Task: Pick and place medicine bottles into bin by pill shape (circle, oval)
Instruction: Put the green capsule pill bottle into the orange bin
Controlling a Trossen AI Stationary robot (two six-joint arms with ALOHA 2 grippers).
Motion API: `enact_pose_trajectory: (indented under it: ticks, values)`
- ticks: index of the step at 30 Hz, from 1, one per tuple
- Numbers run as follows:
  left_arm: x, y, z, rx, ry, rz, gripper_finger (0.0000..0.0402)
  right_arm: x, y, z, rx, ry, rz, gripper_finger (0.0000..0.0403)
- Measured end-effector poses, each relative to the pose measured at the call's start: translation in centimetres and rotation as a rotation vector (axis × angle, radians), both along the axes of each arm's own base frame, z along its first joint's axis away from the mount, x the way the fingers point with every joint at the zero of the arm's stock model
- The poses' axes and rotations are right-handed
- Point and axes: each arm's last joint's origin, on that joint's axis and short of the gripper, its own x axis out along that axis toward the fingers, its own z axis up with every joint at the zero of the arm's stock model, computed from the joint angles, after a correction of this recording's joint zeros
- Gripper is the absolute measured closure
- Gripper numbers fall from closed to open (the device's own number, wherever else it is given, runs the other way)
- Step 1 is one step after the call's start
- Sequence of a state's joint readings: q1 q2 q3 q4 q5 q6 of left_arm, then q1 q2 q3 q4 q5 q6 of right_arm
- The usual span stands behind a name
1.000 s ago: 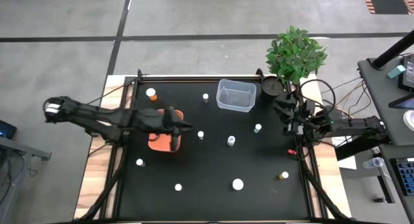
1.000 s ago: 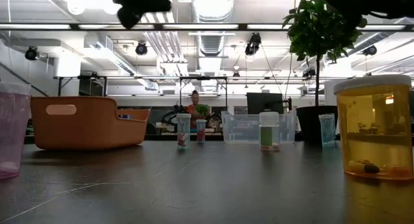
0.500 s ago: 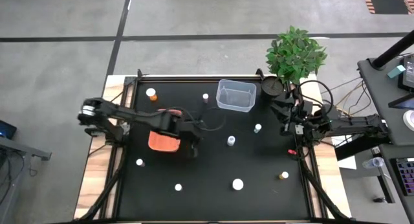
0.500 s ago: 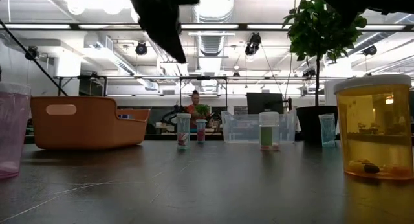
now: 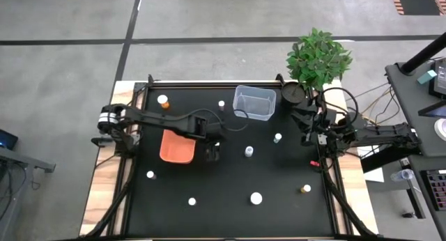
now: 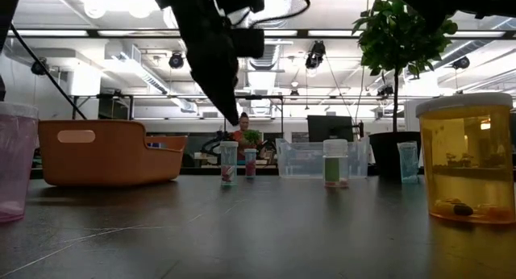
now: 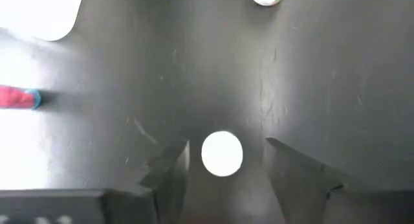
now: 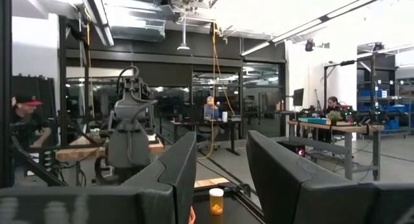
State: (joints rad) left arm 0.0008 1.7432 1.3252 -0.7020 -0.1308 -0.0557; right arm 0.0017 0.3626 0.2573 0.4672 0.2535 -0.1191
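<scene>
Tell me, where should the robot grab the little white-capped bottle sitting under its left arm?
Probably around its round sides, coming straight down from above. The white-capped bottle stands upright on the black table, and the left tool hangs open right over it, one finger on each side. The cap is round, so any pair of opposite sides should work.

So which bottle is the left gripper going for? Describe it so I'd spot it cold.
Start at the orange bin on the table's left half. Just right of it hangs the left gripper, open, with a white-capped bottle standing between its fingers. No other bottle stands as close to that bin's right side.
</scene>
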Motion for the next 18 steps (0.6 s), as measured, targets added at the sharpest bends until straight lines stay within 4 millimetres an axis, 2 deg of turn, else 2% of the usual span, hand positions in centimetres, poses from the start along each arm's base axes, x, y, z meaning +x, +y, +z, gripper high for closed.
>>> enact_pose_trajectory:
  ticks: [4, 12, 18]
  values:
    - [0.3, 0.2, -1.2, 0.005, 0.037, -0.003, 0.0188, 0.0, 0.0, 0.0, 0.000, 0.001, 0.000, 0.0275]
    - [0.8, 0.2, -2.8, 0.008, 0.080, -0.009, 0.0187, 0.0, 0.0, 0.0, -0.009, 0.005, -0.004, 0.0275]
    - [0.9, 0.2, -2.9, 0.009, 0.080, -0.008, 0.0187, 0.0, 0.0, 0.0, -0.011, 0.005, -0.005, 0.0275]
